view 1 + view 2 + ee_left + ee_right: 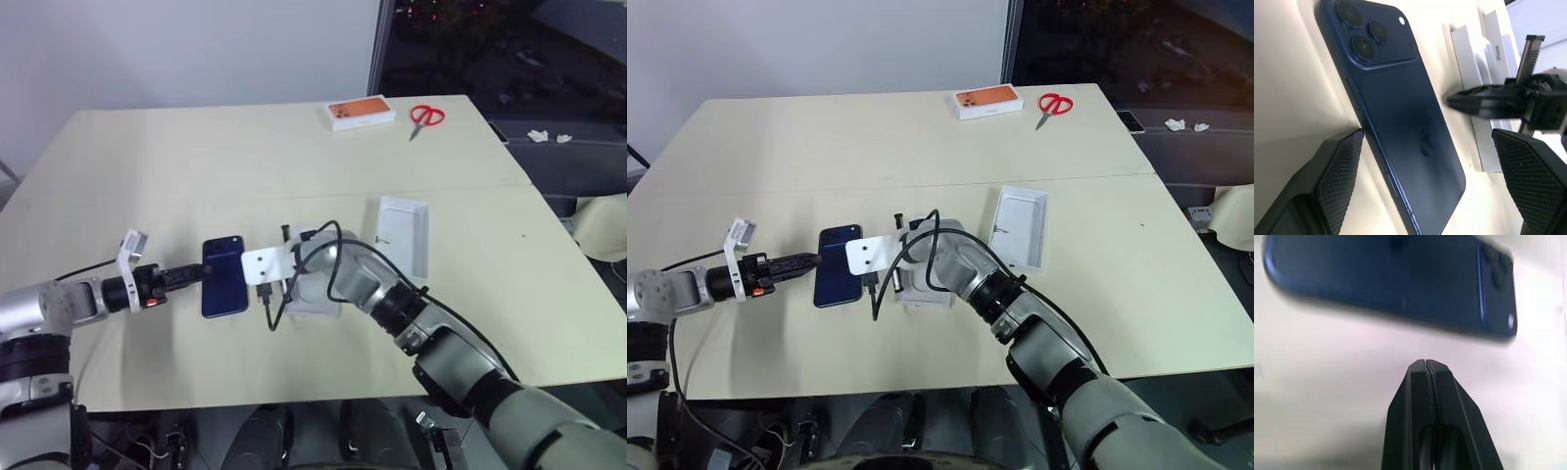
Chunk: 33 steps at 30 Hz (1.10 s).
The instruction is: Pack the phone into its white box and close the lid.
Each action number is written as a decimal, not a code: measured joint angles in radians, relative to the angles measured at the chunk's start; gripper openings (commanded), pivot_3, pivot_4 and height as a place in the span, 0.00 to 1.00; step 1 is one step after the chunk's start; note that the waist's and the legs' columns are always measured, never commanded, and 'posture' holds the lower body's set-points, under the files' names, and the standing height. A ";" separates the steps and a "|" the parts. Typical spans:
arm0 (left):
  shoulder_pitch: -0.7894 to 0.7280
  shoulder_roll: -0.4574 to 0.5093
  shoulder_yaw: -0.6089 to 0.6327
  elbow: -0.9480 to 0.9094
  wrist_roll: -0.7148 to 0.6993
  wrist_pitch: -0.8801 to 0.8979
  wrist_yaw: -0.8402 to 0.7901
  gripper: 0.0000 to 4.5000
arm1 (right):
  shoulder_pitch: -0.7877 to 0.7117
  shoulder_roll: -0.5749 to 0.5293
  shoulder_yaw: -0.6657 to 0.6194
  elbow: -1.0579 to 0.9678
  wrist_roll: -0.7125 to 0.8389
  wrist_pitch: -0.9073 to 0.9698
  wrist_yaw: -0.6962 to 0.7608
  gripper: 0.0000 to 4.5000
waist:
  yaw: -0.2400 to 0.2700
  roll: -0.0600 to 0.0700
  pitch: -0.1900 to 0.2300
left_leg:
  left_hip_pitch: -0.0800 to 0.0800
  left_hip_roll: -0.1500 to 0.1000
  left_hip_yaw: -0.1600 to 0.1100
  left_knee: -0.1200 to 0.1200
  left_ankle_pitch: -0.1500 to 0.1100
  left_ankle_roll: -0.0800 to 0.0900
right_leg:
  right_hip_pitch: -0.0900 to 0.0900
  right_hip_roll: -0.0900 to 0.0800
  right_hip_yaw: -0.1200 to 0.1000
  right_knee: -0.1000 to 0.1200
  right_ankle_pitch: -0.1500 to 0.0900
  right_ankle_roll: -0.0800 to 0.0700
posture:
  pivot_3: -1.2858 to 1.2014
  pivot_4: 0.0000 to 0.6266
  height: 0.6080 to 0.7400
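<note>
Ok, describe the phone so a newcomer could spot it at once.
On the cream table, look near the front edge, between the two grippers. The phone lies flat, back up: a slim navy slab with a camera cluster, unlike the white box parts beside it.

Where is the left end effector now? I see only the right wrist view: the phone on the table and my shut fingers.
Observer: The left end effector is open at the left edge of the phone; in its wrist view the phone lies between the two fingers.
Operator: What lies on the far side of the table?
Observer: An orange-topped box, with red scissors to its right.
</note>
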 measured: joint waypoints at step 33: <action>0.049 -0.078 0.048 -0.083 -0.139 0.066 0.123 0.98 | 0.028 0.076 0.028 0.020 0.000 -0.023 -0.065 0.00 | -0.016 0.000 0.000 | 0.002 0.002 0.000 -0.011 0.004 -0.007 | 0.000 0.001 0.000 -0.001 -0.001 -0.001 | 0.52 0.24 1.00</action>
